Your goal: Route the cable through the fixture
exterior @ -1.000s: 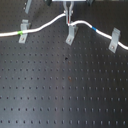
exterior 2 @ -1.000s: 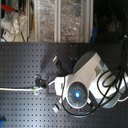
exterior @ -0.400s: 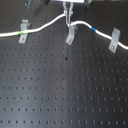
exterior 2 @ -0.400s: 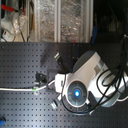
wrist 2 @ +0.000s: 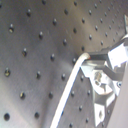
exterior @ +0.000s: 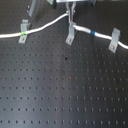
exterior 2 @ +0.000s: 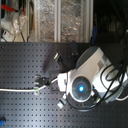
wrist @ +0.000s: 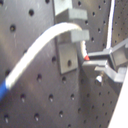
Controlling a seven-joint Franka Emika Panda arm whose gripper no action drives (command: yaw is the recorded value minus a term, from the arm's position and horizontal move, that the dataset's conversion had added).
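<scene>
We see the cable (exterior: pixel 47 25) running across the far part of the black pegboard (exterior: pixel 60 90) in the first exterior view, from that view's left edge to its right edge. Its green band (exterior: pixel 23 34) sits just beside the left clip (exterior: pixel 23 26), and its blue band (exterior: pixel 92 34) lies between the middle clip and the right clip (exterior: pixel 115 39). The cable rises to a peak under the gripper (exterior: pixel 70 21), just behind the middle clip, which is the fixture (exterior: pixel 70 35); the fixture leans slightly, and the cable passes at its top. From this view we cannot tell whether the cable sits inside the fixture or only behind it.

The gripper hangs at the far edge, above the fixture, and its fingers are pinched on the cable. In the first wrist view the cable (wrist: pixel 35 55) curves up to the fixture (wrist: pixel 67 52) and ends between the fingertips (wrist: pixel 100 62), which close on it just beside the bracket. The second wrist view shows the cable (wrist 2: pixel 70 95) running up into the same grasp.

In the second exterior view the arm (exterior 2: pixel 87 80) hides most of the scene; only a stretch of cable (exterior 2: pixel 17 89) with the green band (exterior 2: pixel 37 89) shows at the second exterior view's left.
</scene>
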